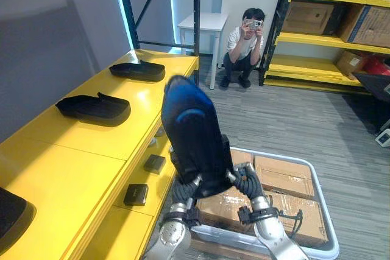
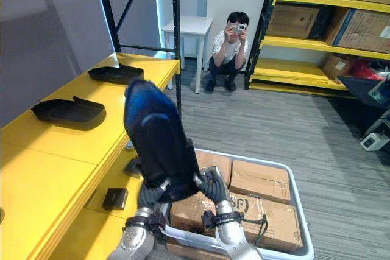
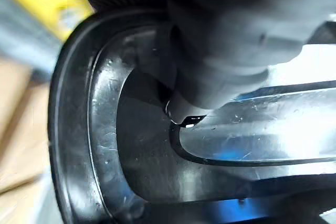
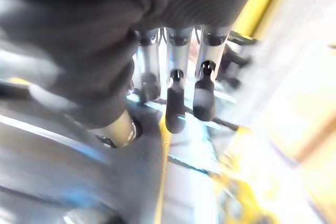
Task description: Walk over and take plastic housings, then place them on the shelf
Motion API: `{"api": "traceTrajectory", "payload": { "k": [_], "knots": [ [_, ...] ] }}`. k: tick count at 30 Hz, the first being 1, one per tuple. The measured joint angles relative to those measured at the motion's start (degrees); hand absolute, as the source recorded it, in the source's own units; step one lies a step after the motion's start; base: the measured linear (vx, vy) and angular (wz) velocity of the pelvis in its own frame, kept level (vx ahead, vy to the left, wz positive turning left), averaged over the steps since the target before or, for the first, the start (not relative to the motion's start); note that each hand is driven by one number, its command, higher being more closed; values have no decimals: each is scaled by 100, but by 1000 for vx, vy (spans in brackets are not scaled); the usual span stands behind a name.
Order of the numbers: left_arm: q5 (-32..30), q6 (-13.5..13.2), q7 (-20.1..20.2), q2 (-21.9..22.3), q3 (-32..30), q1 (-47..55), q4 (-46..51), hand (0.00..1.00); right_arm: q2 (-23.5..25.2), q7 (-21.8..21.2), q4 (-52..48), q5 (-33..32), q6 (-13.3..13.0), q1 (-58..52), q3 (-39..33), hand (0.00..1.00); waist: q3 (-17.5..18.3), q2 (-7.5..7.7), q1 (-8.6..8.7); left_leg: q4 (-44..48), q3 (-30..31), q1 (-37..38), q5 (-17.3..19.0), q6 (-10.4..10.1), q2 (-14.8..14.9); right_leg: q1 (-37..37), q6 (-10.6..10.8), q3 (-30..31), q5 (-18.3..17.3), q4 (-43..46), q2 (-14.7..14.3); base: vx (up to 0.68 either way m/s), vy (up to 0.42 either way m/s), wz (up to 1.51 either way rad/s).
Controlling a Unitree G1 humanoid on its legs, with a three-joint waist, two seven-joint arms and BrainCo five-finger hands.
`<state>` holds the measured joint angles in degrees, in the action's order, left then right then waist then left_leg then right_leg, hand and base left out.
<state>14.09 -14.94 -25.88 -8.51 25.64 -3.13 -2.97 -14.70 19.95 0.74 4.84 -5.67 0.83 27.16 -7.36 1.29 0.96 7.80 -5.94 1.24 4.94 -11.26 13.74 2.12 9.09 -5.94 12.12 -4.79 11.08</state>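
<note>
The glossy black plastic housing (image 1: 186,132) is picked up but not yet delivered. It is held in the air between the two hands, over the near left corner of a white plastic bin (image 1: 321,202) packed with brown cardboard boxes (image 1: 283,178), just beside the yellow shelf (image 1: 73,168).

Two more matt black moulded housings (image 1: 94,108) (image 1: 138,70) already lie flat on the shelf top. A dark shape at its near corner (image 1: 12,214) is probably a third (it is cut off by the frame edge, so that is a guess). What seems left is to swing the held piece over the yellow top and lay it down.

The held housing stands nearly upright. Its long axis runs from the hands up to a rounded end that leans slightly toward the shelf, and its contoured inner side faces the head camera.

The right hand (image 1: 247,182) supports it from the right. In the wrist view its fingers (image 4: 175,106) reach out almost straight, with the thumb lying along the shell rather than wrapped round it. The left hand (image 1: 181,192) sits at the lower edge, and its grip cannot be made out.
</note>
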Motion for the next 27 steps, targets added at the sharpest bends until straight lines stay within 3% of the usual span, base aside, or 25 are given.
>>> {"api": "traceTrajectory", "payload": {
  "k": [4, 6, 12, 20, 23, 27],
  "knots": [
    [-1053, 155, 231, -89, -637, 591, 653, 100, 145, -157, 24, 0, 0, -205, 128, 0, 13, -18, -49, -6, 123, -59, -5, 3, 0, -21, -6, -131, -35, 0, 4, 12, -6, 13],
    [-1224, 175, 296, -94, -992, 927, 751, 100, 161, -152, 24, 0, -1, -281, 108, 0, 22, -34, -109, -5, 139, -57, -10, 7, -2, -22, -5, -148, -41, 1, 6, 45, -14, 8],
    [-1327, 347, 346, -113, -1935, 1860, 752, 100, 134, -155, 4, 0, -29, -301, -205, 0, 70, -133, -250, -2, 307, -128, -21, 32, -96, -102, 49, -306, -98, 2, 103, 27, 0, 16],
    [-1267, 385, 13, 242, -3179, 2370, 753, 100, -70, -980, -853, -780, -605, -425, -643, 0, 184, -383, -481, -4, 652, -221, -28, 78, -169, -318, 97, -725, -216, 8, 187, 22, -3, 23],
    [-959, 181, -21, 305, -3477, 2465, 806, 100, -71, -1143, -915, -889, -636, -586, -911, 0, 196, -403, -499, -39, 832, -222, -39, 97, -222, -457, 106, -930, -316, 40, 239, 25, 0, 37],
    [-310, -456, 51, 731, -4012, 2885, 1714, 100, 128, -1157, -912, -985, -524, -1094, -1199, 0, 245, -394, -544, -222, 1087, -277, -235, 267, -381, -592, 191, -1377, -496, 209, 419, 56, 3, 59]
  ]
}}
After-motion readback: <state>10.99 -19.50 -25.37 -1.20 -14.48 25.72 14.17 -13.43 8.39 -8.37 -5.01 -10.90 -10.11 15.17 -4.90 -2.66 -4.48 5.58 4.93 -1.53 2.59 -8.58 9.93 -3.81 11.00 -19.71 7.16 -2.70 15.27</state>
